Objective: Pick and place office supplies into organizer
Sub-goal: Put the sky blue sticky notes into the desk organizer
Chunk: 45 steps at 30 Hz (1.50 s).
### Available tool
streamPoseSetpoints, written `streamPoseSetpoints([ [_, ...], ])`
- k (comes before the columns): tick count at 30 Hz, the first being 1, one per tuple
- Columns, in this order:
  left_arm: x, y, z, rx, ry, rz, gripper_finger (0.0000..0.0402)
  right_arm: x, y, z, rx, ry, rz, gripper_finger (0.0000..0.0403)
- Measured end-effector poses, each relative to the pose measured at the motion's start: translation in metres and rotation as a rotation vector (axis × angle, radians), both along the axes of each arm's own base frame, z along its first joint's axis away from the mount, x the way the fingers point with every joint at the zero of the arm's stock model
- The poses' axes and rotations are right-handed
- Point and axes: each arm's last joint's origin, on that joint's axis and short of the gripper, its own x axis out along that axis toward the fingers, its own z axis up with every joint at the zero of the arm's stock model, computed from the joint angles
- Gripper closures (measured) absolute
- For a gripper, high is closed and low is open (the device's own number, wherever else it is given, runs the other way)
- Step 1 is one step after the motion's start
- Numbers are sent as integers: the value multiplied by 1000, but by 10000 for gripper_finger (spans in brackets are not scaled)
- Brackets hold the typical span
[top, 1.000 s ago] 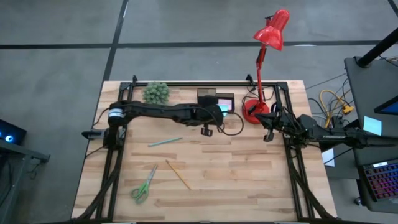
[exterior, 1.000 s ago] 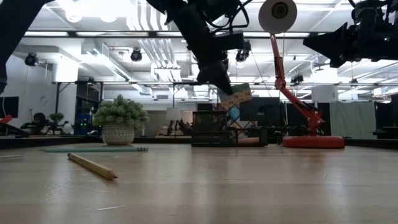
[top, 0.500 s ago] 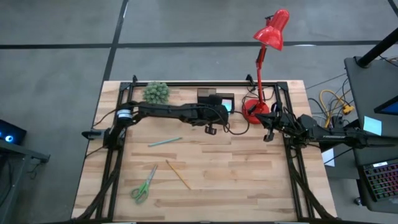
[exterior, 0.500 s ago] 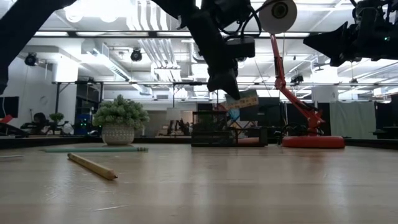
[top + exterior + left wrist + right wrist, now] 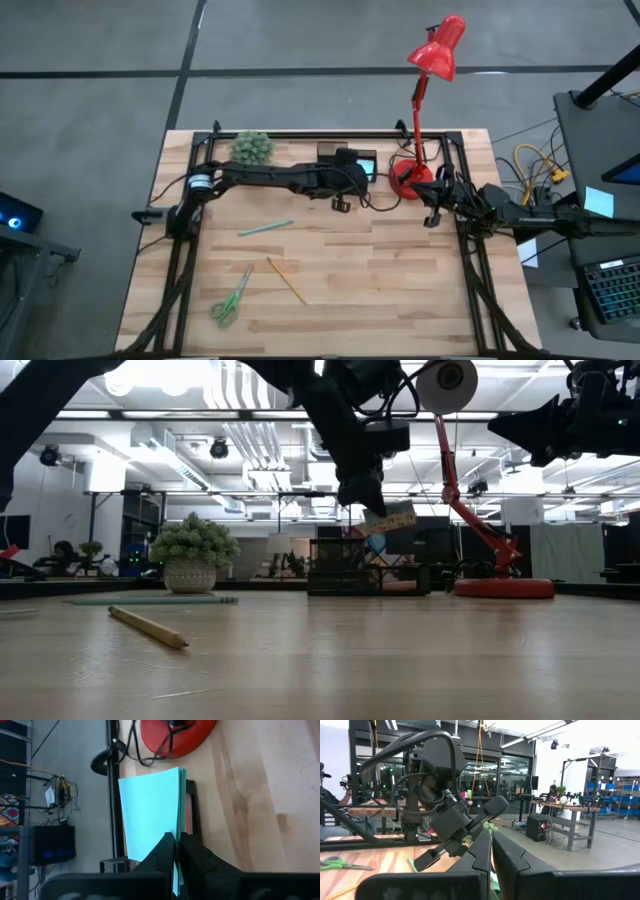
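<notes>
At the table's [image 5: 400, 300] near-left corner the green-handled scissors [image 5: 232, 297] are laid flat, with the yellow pencil [image 5: 287, 281] set diagonally beside them toward the middle and the teal pen [image 5: 265, 228] found farther back, all three apart from one another on the bare wood. A small potted plant [image 5: 250, 148] is stood at the far edge, left of centre. The left arm is stretched along the far part of the table, and the left gripper [image 5: 176, 851] is held above the black organizer [image 5: 346, 157] at the far edge's middle; its fingers are pressed together on a light-blue sticky-note pad [image 5: 152, 812], which is gripped by one edge and hung clear over the organizer's rim, not resting in any compartment. Just right of the organizer the red desk lamp [image 5: 425, 90] is stood on its round base. The right gripper [image 5: 491, 851] is kept raised near the table's right edge, its fingers closed together on nothing.
</notes>
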Motion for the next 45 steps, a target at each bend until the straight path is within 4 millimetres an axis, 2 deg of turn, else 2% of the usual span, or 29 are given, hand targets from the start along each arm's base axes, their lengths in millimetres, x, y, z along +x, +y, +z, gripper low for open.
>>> streamPoseSetpoints([
  [3,1,5,1,0,-22,8,401,0,0,0,-1,0,0,394],
  [17,16,24,-24,18,-36,54,402,0,0,1,-2,-8,-1,394],
  [22,19,32,-20,32,-102,72,402,0,0,1,-5,-8,-2,394],
  [35,19,52,-23,-7,-137,66,402,0,0,1,-3,-9,-2,394],
  [45,24,53,-45,-20,-108,76,402,0,0,1,-1,-8,-1,394],
])
